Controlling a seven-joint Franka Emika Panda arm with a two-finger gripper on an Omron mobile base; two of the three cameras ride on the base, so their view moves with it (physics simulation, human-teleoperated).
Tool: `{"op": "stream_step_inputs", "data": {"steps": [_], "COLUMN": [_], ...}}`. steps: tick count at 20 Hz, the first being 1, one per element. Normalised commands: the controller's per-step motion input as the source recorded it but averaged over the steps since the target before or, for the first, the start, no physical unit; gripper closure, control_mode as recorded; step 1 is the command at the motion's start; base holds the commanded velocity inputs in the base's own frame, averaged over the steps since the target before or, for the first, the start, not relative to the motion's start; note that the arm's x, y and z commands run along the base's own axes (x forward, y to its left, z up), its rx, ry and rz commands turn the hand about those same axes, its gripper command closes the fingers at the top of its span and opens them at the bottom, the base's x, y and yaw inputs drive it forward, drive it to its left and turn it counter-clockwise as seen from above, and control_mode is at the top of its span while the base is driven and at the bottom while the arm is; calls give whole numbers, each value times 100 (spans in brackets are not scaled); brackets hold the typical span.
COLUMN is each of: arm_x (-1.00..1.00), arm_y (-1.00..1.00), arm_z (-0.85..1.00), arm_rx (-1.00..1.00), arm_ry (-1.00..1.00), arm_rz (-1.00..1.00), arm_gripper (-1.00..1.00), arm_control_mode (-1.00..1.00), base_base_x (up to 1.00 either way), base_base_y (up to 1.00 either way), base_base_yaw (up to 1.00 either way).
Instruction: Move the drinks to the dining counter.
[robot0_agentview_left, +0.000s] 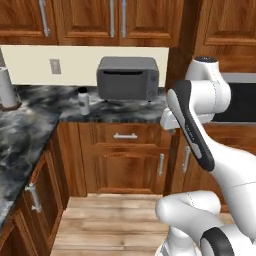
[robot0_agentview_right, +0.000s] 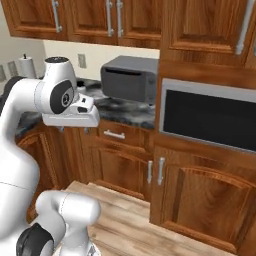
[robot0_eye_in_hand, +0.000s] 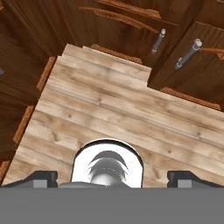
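Occlusions and cut-offs, kitchen corner.
Paper-towel roll (robot0_agentview_left: 6, 88) is clipped by left frame edge. Bottle (robot0_agentview_left: 83, 101) is too small to tell any label. In right base view the arm (robot0_agentview_right: 55, 95) covers the worktop's left part; built-in oven (robot0_agentview_right: 210, 120) runs off the right edge.

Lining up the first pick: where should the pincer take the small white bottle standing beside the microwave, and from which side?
Grip the bottle across its white body, below the black cap. It stands upright on the marbled worktop, so a level approach from the open front edge suits it; the microwave crowds its right but open worktop lies behind it. The pincer is open, pointing at the floor.
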Motion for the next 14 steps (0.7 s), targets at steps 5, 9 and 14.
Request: {"op": "stream_step_inputs", "data": {"steps": [5, 9, 14], "arm_x": [0, 0, 0], "arm_y": [0, 0, 0], "arm_z": [0, 0, 0], "arm_rx": [0, 0, 0], "arm_ry": [0, 0, 0], "arm_rz": [0, 0, 0], "arm_gripper": [-100, -100, -100], "arm_control_mode": [100, 100, 100], "base_base_x": [58, 35, 42], "base_base_y": [65, 13, 33], "base_base_yaw": [-26, -54, -45]}}
